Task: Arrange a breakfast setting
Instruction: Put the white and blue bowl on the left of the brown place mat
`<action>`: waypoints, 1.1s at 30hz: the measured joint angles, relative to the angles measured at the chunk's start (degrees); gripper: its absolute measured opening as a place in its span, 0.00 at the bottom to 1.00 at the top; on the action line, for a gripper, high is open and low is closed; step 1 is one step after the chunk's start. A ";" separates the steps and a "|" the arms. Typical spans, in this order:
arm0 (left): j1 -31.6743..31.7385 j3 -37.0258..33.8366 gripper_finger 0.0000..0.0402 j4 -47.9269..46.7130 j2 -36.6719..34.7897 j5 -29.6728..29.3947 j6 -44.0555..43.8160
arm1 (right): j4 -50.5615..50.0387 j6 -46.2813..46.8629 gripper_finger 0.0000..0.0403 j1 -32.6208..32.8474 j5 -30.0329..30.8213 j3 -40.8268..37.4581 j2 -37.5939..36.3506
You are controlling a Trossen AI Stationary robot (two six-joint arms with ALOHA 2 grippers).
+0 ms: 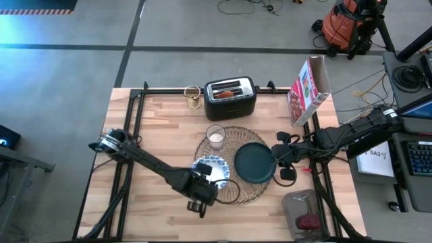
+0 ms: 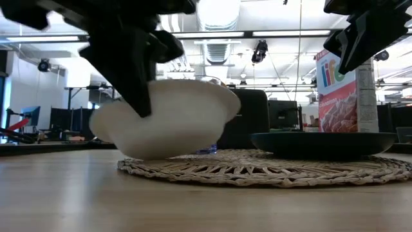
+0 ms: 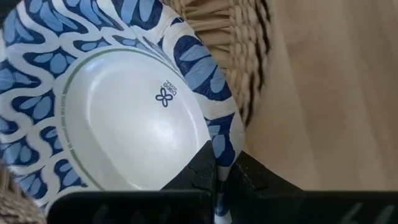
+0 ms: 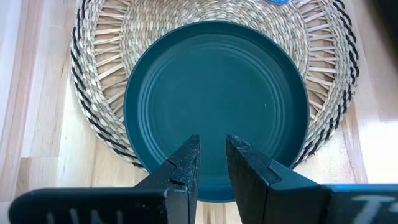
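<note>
From above, the left tool (image 1: 202, 191) sits at the near-left edge of the woven placemat (image 1: 233, 145), pinching the rim of the blue-and-white bowl (image 1: 209, 167), which rests on the mat's left part; bare worktop (image 1: 155, 121) lies open to the left and toward the near edge. The teal plate (image 1: 255, 162) covers the mat's right part, with the right tool (image 1: 283, 164) at its right rim. A small glass (image 1: 215, 136) stands at the mat's far edge, with a toaster (image 1: 230, 96) behind it and a cereal box (image 1: 307, 91) at the far right. At table height, the bowl (image 2: 164, 119) sits tilted on the mat (image 2: 270, 169), gripped at its left side, and the plate (image 2: 322, 143) lies flat to the right. The left wrist view shows the dark fingers (image 3: 199, 171) pressed onto the bowl's patterned rim (image 3: 217, 134). The right wrist view shows the right tool (image 4: 212, 163) narrowly parted above the plate's (image 4: 217, 93) near edge, holding nothing.
</note>
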 joint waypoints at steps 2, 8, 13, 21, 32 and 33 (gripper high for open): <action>0.71 0.73 0.00 -0.05 1.15 -0.01 1.12 | 0.04 0.00 0.17 0.00 0.00 0.00 0.00; 2.60 1.99 0.00 -0.15 3.36 -0.07 1.30 | 0.05 0.00 0.17 0.01 -0.01 0.00 0.00; 3.35 2.05 0.00 -0.24 3.68 0.00 1.26 | 0.07 0.00 0.17 -0.01 0.00 0.00 0.00; 3.99 2.03 0.08 -0.24 3.66 0.44 -1.44 | 0.07 0.00 0.17 -0.01 -0.01 0.00 0.00; 3.97 2.49 0.24 0.13 3.64 0.39 -3.99 | 0.07 -0.02 0.17 0.01 -0.01 0.00 0.00; 3.97 2.91 0.25 0.20 3.64 0.39 -4.39 | 0.09 0.00 0.17 0.01 -0.01 0.00 0.00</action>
